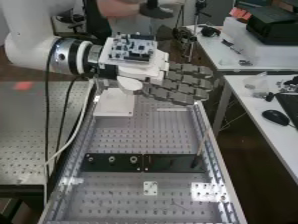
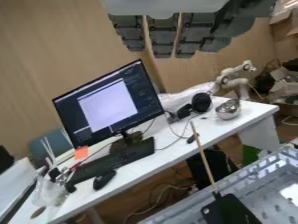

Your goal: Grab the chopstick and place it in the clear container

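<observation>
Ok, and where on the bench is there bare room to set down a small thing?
The widest bare patch on the bench lies between the white block and the black plates. Another lies nearer the camera, beside the small white plate. It is crowded on the black plates, with three knobs and the standing chopstick.

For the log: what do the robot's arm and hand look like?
The arm is smooth, rounded and white, with silver and black rings near the wrist. The hand has blocky, segmented dark grey fingers on a white body, topped by an exposed circuit board. Black cables and a pale cable hang below the arm.
</observation>
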Robot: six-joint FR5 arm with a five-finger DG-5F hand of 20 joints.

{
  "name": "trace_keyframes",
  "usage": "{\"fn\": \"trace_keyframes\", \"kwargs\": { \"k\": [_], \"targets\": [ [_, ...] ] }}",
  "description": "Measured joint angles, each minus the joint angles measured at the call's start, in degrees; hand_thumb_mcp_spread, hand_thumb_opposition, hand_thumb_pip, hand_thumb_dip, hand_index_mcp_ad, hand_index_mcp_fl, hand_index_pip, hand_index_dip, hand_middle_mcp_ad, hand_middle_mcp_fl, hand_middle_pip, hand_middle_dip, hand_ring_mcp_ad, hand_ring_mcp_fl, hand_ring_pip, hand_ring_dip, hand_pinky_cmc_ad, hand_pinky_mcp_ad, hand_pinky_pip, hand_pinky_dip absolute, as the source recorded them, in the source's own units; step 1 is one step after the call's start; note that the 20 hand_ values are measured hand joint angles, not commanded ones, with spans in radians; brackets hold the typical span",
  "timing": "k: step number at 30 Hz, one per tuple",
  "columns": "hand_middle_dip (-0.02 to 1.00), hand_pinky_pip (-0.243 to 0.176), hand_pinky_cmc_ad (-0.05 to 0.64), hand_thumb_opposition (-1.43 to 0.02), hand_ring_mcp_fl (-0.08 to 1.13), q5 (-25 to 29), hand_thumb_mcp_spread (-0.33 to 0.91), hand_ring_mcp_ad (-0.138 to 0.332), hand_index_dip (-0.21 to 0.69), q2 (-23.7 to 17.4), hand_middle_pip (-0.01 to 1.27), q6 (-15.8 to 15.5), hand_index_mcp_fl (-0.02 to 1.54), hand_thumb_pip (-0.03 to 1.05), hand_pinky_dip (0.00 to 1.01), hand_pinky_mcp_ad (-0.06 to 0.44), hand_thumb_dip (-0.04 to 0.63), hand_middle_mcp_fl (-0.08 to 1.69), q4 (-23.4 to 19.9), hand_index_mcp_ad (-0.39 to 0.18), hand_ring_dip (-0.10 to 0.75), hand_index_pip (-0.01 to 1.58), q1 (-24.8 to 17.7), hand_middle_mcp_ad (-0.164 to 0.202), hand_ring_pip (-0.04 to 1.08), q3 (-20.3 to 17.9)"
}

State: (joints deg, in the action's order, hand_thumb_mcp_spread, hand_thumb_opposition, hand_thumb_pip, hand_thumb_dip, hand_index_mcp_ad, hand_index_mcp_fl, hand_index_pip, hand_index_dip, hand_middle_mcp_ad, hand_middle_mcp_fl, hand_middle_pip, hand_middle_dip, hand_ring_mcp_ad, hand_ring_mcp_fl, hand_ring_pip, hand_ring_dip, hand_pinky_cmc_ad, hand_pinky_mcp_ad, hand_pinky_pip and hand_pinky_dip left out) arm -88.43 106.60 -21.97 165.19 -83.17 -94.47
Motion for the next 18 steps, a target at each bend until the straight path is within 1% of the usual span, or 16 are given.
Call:
{"fn": "trace_keyframes", "kwargs": {
  "k": [2, 3, 4, 5, 6, 7, 8, 9, 10, 11, 12, 13, 14, 16, 17, 18],
  "targets": [
    [0.03, -0.01, 0.019, 0.0, 0.01, 0.0, 0.0, 0.054, 0.012, 1.9, 0.01, 2.2, -0.01, 0.0, 0.02, 0.016, 0.012, 0.0, -2.0, 0.016, 0.028, 0.01, 0.5, 0.075, 0.01, 0.1],
    [0.03, -0.01, 0.019, -0.04, 0.01, 0.1, 0.02, 0.054, 0.012, 2.6, 0.01, 3.2, -0.01, 0.03, 0.02, 0.016, 0.01, 0.0, -3.1, 0.017, 0.028, 0.01, 0.7, 0.075, 0.01, 0.1],
    [0.03, -0.01, 0.021, -0.1, 0.01, 0.5, 0.06, 0.058, 0.012, 3.3, 0.02, 4.2, -0.01, 0.1, 0.04, 0.016, 0.014, 0.01, -4.3, 0.024, 0.028, 0.01, 0.9, 0.077, 0.02, 0.1],
    [0.03, -0.012, 0.03, -0.23, 0.01, 1.3, 0.12, 0.065, 0.012, 3.9, 0.03, 5.5, -0.01, 0.2, 0.07, 0.024, 0.014, 0.0, -6.2, 0.024, 0.028, 0.01, 1.1, 0.077, 0.02, -0.1],
    [0.03, -0.024, 0.042, -0.3, 0.01, 1.9, 0.16, 0.08, 0.01, 4.3, 0.04, 6.2, -0.01, 0.22, 0.1, 0.017, 0.014, 0.0, -7.6, 0.026, 0.028, 0.01, 1.2, 0.075, 0.02, -0.2],
    [0.04, -0.035, 0.065, -0.37, 0.01, 3.1, 0.18, 0.086, 0.01, 4.9, 0.06, 7.4, -0.01, 0.23, 0.13, 0.038, 0.014, 0.0, -10.5, 0.026, 0.028, 0.01, 1.4, 0.075, 0.02, -0.5],
    [0.04, -0.045, 0.094, -0.44, 0.01, 3.5, 0.19, 0.096, 0.01, 5.1, 0.08, 7.7, -0.01, 0.23, 0.17, 0.056, 0.014, 0.01, -11.3, 0.03, 0.028, 0.01, 1.4, 0.075, 0.02, -0.6],
    [0.04, -0.059, 0.112, -0.46, 0.01, 4.8, 0.2, 0.106, 0.012, 5.6, 0.08, 8.6, -0.01, 0.24, 0.18, 0.054, 0.01, 0.0, -13.8, 0.03, 0.028, 0.01, 1.5, 0.077, 0.03, -0.9],
    [0.04, -0.061, 0.126, -0.49, 0.02, 6.2, 0.22, 0.12, 0.019, 6.0, 0.08, 9.5, -0.01, 0.26, 0.2, 0.068, 0.012, 0.0, -16.0, 0.03, 0.028, 0.02, 1.6, 0.077, 0.02, -1.3],
    [0.04, -0.075, 0.143, -0.52, 0.02, 7.8, 0.24, 0.124, 0.021, 6.5, 0.09, 10.3, -0.01, 0.31, 0.23, 0.087, 0.017, 0.01, -18.7, 0.03, 0.028, 0.02, 1.7, 0.075, 0.05, -1.7],
    [0.06, -0.079, 0.164, -0.54, 0.02, 8.7, 0.25, 0.138, 0.065, 6.7, 0.1, 10.7, 0.01, 0.34, 0.25, 0.086, 0.017, 0.0, -20.2, 0.031, 0.028, 0.04, 1.7, 0.077, 0.04, -2.0],
    [0.08, -0.093, 0.161, -0.57, 0.01, 9.9, 0.26, 0.138, 0.084, 7.1, 0.1, 11.4, 0.04, 0.36, 0.26, 0.086, 0.019, 0.0, -22.2, 0.031, 0.028, 0.04, 1.7, 0.077, 0.04, -2.4],
    [0.1, -0.089, 0.161, -0.59, 0.0, 11.3, 0.28, 0.145, 0.113, 7.5, 0.1, 12.3, 0.09, 0.4, 0.27, 0.098, 0.023, 0.03, -24.2, 0.031, 0.028, 0.05, 1.8, 0.075, 0.06, -2.7],
    [0.17, -0.106, 0.176, -0.62, 0.0, 12.8, 0.3, 0.155, 0.185, 8.3, 0.11, 13.8, 0.14, 0.42, 0.29, 0.096, 0.047, 0.06, -25.9, 0.031, 0.028, 0.05, 1.8, 0.075, 0.06, -2.9],
    [0.22, -0.106, 0.178, -0.64, 0.0, 13.2, 0.29, 0.152, 0.25, 8.5, 0.12, 14.2, 0.16, 0.45, 0.29, 0.113, 0.07, 0.09, -26.3, 0.031, 0.028, 0.06, 1.8, 0.073, 0.06, -3.0],
    [0.26, -0.113, 0.182, -0.65, 0.0, 14.1, 0.3, 0.166, 0.272, 9.0, 0.12, 15.1, 0.16, 0.49, 0.3, 0.12, 0.087, 0.12, -26.9, 0.031, 0.028, 0.06, 1.8, 0.075, 0.06, -3.0]
  ]
}}
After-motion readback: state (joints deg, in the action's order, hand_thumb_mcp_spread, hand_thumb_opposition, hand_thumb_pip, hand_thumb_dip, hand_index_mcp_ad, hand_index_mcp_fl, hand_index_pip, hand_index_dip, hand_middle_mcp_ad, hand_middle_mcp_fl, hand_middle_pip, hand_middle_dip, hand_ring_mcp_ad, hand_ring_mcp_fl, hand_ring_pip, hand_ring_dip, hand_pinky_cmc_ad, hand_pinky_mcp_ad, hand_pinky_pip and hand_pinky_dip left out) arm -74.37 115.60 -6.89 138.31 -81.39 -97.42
